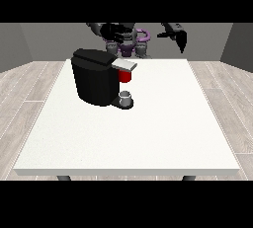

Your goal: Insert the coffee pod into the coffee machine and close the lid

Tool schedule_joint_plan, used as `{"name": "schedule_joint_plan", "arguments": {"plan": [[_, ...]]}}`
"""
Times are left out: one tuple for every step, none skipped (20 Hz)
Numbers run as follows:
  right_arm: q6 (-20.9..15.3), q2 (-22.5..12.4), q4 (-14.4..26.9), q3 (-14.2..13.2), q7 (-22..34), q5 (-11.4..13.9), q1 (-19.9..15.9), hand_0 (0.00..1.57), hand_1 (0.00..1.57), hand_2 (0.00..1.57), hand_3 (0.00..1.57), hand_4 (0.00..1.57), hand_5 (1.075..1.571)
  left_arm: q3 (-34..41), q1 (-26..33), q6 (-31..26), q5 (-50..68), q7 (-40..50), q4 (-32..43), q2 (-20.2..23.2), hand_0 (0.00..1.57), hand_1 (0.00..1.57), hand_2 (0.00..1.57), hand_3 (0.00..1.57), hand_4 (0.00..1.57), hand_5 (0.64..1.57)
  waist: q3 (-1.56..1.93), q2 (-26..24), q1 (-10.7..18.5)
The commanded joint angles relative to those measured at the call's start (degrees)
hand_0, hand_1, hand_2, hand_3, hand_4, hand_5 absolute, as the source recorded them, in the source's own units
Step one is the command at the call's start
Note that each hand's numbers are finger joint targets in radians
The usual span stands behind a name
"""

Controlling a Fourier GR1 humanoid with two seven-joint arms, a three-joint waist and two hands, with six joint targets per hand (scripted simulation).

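Note:
A black coffee machine (pixel 94 81) stands on the white table (pixel 148 133), left of the middle. Its grey lid (pixel 124 64) lies nearly flat over a red part (pixel 125 76) at the front. Below that a small grey cup (pixel 126 96) rests on the machine's base. No separate coffee pod shows. The hand at the view's left (pixel 114 33) hovers above and behind the machine, near the robot's body. The hand at the view's right (pixel 176 33) hangs raised over the table's far edge, with fingers pointing down and nothing in it.
The robot's torso (pixel 129 44) stands behind the table's far edge. The table's front and right parts show bare white surface. Wooden floor surrounds the table.

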Motion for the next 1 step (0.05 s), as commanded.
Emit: {"name": "schedule_joint_plan", "arguments": {"plan": [[1.66, 0.42, -2.6, 0.11, -2.16, -3.46, 10.29, 0.0, 0.0, 0.0, 0.0, 0.16, 1.571, -0.09, 4.8, 1.22, -0.56, -2.25, -0.15, -1.36, 0.0, 0.0, 0.0, 0.0, 0.19, 1.571, 0.01, -4.27, -4.07]]}}
